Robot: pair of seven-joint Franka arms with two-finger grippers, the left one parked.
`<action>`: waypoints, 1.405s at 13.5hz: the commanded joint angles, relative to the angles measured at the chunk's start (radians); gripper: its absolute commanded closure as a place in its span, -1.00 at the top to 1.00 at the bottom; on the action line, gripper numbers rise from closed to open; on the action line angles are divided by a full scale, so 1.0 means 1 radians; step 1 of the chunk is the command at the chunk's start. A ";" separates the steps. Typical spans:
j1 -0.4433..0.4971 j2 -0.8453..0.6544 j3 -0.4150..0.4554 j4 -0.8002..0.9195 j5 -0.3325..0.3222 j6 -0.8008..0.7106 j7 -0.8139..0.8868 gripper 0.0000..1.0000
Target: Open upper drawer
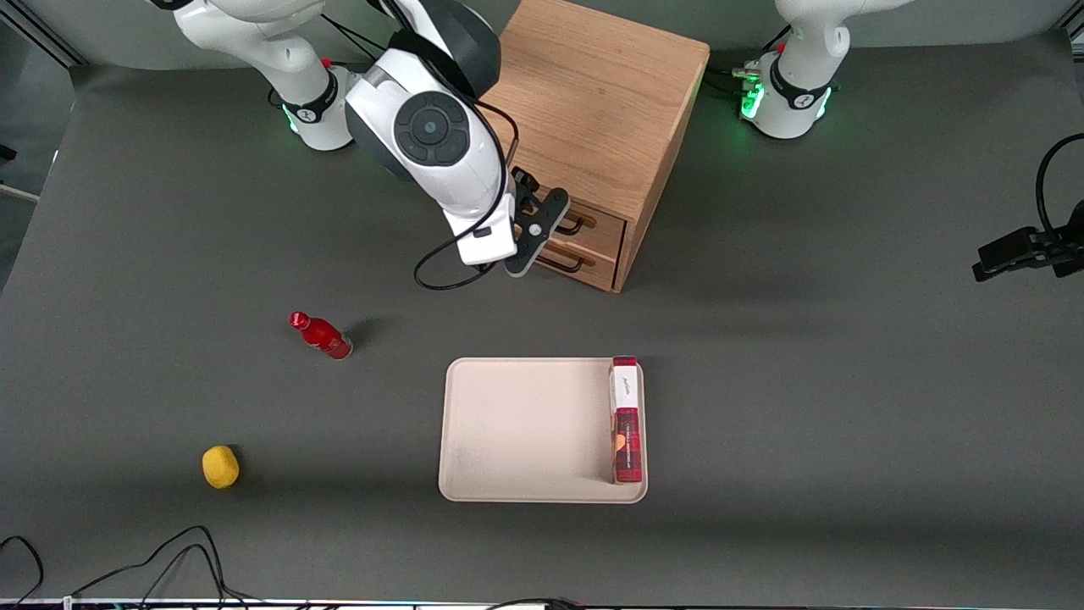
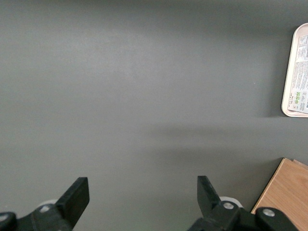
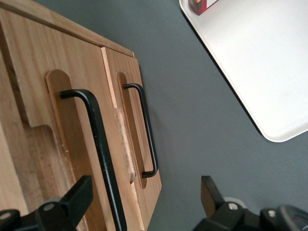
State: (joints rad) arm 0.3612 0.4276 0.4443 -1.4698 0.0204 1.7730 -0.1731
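The wooden cabinet (image 1: 593, 102) stands at the back of the table, its two drawers facing the front camera at a slant. The upper drawer (image 1: 605, 222) (image 3: 43, 96) is light oak with a black wire handle (image 3: 98, 154), and its front looks shut. The matching lower drawer (image 1: 595, 269) (image 3: 132, 86) sits beneath it with its own black handle (image 3: 147, 130). My right gripper (image 1: 539, 234) (image 3: 147, 190) hangs open right in front of the drawer fronts. The upper handle's bar runs between the fingers, close to one finger (image 3: 72, 199), and nothing touches it.
A beige tray (image 1: 525, 424) (image 3: 250, 62) lies nearer the front camera than the cabinet, with a red box (image 1: 627, 424) on edge in it. A red bottle (image 1: 322, 335) and a yellow lemon-like thing (image 1: 220, 467) lie toward the working arm's end. Cables trail along the front edge.
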 commanded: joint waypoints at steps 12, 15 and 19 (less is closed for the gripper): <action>0.007 -0.012 0.010 -0.132 -0.079 0.160 -0.023 1.00; 0.004 -0.013 0.010 -0.138 -0.079 0.163 -0.023 1.00; -0.001 -0.010 0.010 -0.138 -0.079 0.166 -0.025 1.00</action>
State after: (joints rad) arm 0.3616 0.4188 0.4576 -1.5651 -0.0295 1.8947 -0.1870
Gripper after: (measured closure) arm 0.000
